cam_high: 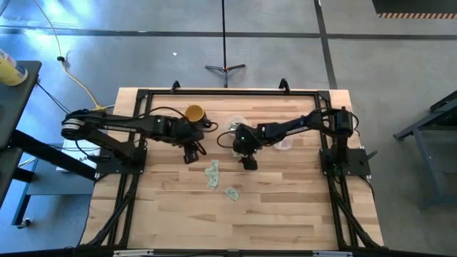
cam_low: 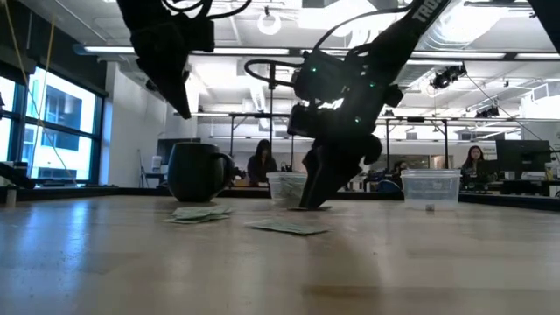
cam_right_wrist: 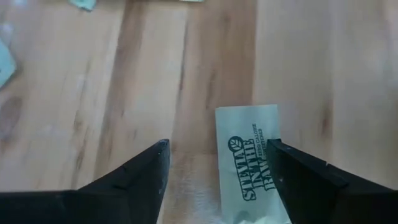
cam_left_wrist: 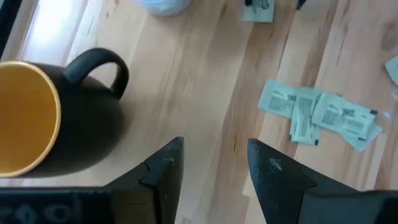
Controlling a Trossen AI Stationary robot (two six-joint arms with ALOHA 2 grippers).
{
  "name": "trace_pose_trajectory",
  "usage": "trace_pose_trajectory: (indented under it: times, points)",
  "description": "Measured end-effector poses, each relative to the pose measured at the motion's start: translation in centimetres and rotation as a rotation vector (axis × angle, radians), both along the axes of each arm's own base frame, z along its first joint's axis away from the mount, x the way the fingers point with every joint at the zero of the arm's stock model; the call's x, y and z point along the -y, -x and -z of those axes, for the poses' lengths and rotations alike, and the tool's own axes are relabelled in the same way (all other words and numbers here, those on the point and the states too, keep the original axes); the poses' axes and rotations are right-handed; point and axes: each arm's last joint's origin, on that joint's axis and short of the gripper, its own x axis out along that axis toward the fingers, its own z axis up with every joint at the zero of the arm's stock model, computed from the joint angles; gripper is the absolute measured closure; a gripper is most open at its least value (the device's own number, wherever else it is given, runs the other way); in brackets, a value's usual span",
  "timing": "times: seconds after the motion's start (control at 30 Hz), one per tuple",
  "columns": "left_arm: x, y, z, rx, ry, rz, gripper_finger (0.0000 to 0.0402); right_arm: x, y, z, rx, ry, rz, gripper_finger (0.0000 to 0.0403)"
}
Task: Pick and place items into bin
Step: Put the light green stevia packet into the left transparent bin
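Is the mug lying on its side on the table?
No, the mug stands upright in the left wrist view, with its yellow inside open toward the camera and its handle out to the side.

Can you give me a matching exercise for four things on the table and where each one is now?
Things:
1. mug
2. left tool
3. right tool
4. packet pile

Places:
A. low over a lone packet, open
B. on the wood between the two tools
C. at the table's far side, by the left arm
D. raised off the wood near the mug, open

Pairs: 1-C, 2-D, 3-A, 4-B
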Motion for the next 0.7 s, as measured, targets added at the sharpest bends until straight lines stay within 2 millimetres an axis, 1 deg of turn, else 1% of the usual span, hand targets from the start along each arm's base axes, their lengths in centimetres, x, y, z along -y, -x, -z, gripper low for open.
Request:
trace_pose_trajectory:
  times: [0.17, 0.27, 0.37, 0.53, 0.6, 0.7]
  points:
    - [0.0, 0.1, 0.1, -0.009, -0.003, -0.003, 0.0192, 0.6, 0.1, 0.2, -0.019, 0.091, 0.049, 0.018]
    - [0.0, 0.1, 0.1, -0.009, -0.004, -0.003, 0.0194, 0.6, 0.2, 0.2, -0.027, 0.112, 0.072, 0.0219]
    - [0.0, 0.1, 0.1, -0.009, -0.005, -0.003, 0.0196, 0.6, 0.2, 0.2, -0.032, 0.126, 0.084, 0.0275]
    - [-0.1, 0.0, 0.0, 0.003, -0.007, -0.001, 0.0197, -0.4, 0.1, 0.3, -0.041, 0.199, 0.038, 0.0382]
    - [-0.1, 0.0, 0.0, 0.006, -0.007, -0.002, 0.0197, -0.9, 0.0, 0.3, -0.044, 0.234, 0.018, 0.0395]
    - [-0.1, 0.0, 0.0, 0.007, -0.014, -0.005, 0.0197, -1.6, 0.0, -0.4, -0.036, 0.245, 0.019, 0.0386]
